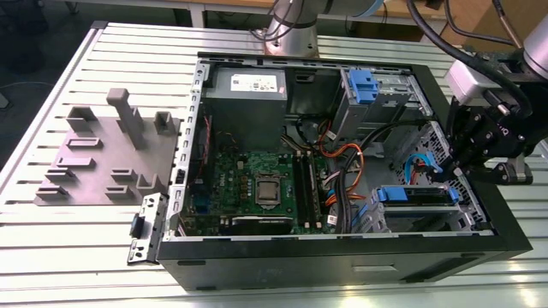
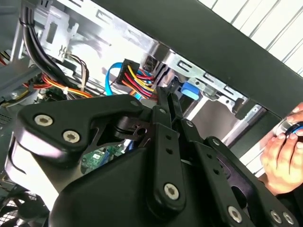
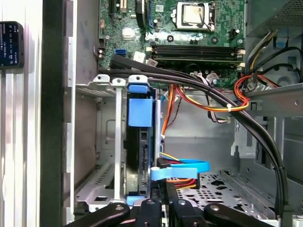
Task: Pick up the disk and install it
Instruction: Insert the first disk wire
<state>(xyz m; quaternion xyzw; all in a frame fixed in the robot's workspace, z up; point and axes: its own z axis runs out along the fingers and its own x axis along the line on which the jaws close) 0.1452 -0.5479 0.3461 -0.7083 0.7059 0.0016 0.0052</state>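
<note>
Exterior view: open computer case [image 1: 342, 253] lying on a slatted metal table [image 1: 51, 256]. The gripper [image 1: 451, 172] hangs at the case's edge on the exterior view's right, just above the drive cage. The disk [image 1: 417, 194] sits in that cage, its blue carrier frame facing up, silver cage walls beside it. Orange, yellow and black cables [image 1: 351, 170] run across the middle of the case between the motherboard [image 1: 256, 186] and the cage. A second blue carrier [image 1: 363, 86] stands in the upper bay. A grey fixture plate [image 1: 102, 160] lies on the table at the exterior view's left, well apart.

Second wrist view: gripper fingers [image 2: 165, 113] drawn together, nothing seen between them. Their tips lie near a blue tab [image 2: 189, 90] and a bundle of coloured power wires [image 2: 137, 78]. A person's hand [image 2: 281, 156] is at the case's outer wall.

First wrist view: disk [image 3: 141, 142] stands on edge in the cage slot. A blue flat cable [image 3: 180, 171] crosses just beside it, near the closed gripper tips [image 3: 163, 201]. Thick black cables [image 3: 199, 87] arc over the bay.
</note>
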